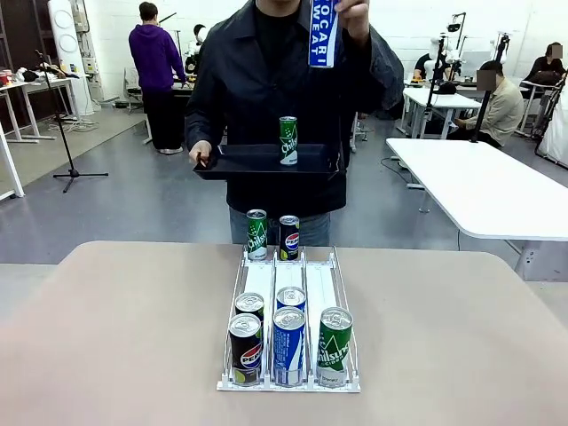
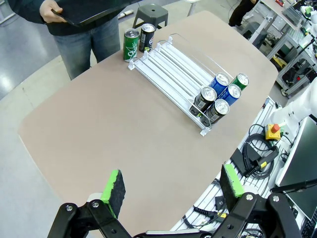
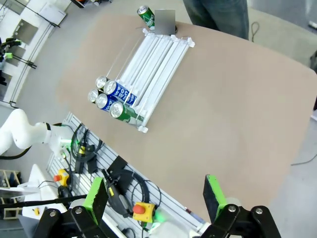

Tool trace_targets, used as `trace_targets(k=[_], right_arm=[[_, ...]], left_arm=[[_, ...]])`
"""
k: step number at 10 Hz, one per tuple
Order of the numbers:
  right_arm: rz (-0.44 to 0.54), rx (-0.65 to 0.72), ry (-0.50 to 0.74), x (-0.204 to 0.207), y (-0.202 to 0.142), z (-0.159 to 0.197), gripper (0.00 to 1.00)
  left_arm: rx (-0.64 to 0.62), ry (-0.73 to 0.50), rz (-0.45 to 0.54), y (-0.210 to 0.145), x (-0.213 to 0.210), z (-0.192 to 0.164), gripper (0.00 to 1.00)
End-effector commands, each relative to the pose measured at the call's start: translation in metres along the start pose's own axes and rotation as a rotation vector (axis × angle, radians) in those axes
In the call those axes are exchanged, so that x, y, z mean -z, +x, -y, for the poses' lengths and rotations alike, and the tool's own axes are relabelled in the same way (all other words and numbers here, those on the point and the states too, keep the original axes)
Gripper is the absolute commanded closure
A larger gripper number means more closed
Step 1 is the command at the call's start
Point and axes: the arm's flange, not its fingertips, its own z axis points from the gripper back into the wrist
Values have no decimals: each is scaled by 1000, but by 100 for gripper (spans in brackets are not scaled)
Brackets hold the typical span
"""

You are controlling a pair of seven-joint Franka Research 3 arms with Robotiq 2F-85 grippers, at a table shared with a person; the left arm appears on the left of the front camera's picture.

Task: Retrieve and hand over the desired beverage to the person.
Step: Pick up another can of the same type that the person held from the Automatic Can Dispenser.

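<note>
Desk [image 1: 115, 337]: tan, round-cornered; broad bare room is left at 3 and 9 o'clock of the rack [image 1: 262, 280]. Person [image 1: 266, 98]: stood at 12 o'clock beyond the far edge, head cut off. Rack: clear, three-laned; five cans [image 1: 288, 346] grouped at its 6 o'clock end. Tray [image 1: 248, 164]: flat, black; one green can [image 1: 288, 140] carried. Left claw [image 2: 171, 186], right claw [image 3: 156, 198]: spread wide, nothing gripped. Blue item [image 1: 324, 35]: raised by the person, top cropped.

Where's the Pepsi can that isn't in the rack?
Front view, centre: the Pepsi can stands at the rack's far end, right of a green can, before the person.
</note>
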Motion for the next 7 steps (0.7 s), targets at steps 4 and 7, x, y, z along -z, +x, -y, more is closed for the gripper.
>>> trace_targets(k=[4, 7], right_arm=[[1, -15, 19, -1, 1, 2, 0], [1, -15, 19, -1, 1, 2, 0]], left_arm=[[22, -16, 11, -1, -1, -1, 0], [22, -16, 11, -1, -1, -1, 0]])
